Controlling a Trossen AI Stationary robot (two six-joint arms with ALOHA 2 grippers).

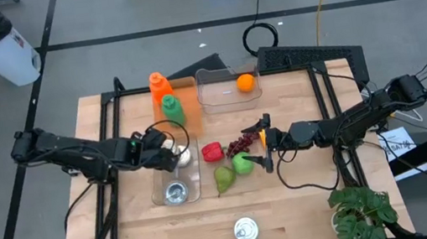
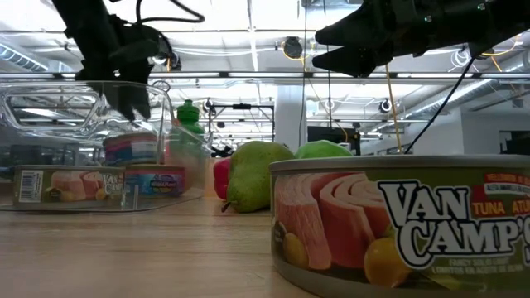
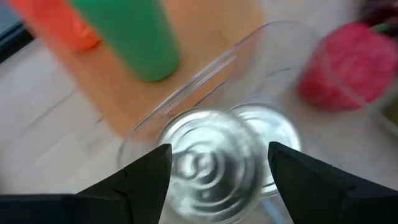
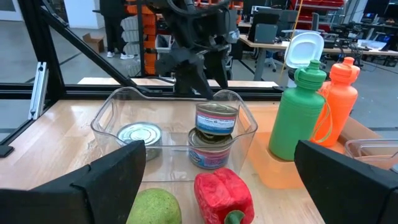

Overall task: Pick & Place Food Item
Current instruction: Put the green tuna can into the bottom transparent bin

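Three cans sit in the clear bin (image 1: 157, 197) at centre-left, two stacked (image 4: 216, 118); the left gripper (image 1: 168, 147), jaws parted, hovers above. The right gripper (image 1: 266, 144), jaws spread and empty, waits mid-frame by the green apple (image 1: 242, 163), pear (image 1: 223, 179) and red pepper (image 1: 211, 151), while the tuna can (image 1: 246, 230) at bottom centre remains out.

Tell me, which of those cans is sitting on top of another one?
The can directly under the left claw, inside the clear tub. It is stacked on a second can; a third lies flat beside them, a fourth outside.

L gripper (image 1: 168, 147) hung over clear bin (image 1: 160, 195) w/ cans; R gripper (image 1: 265, 140), fingers apart, near green apple (image 1: 242, 164).
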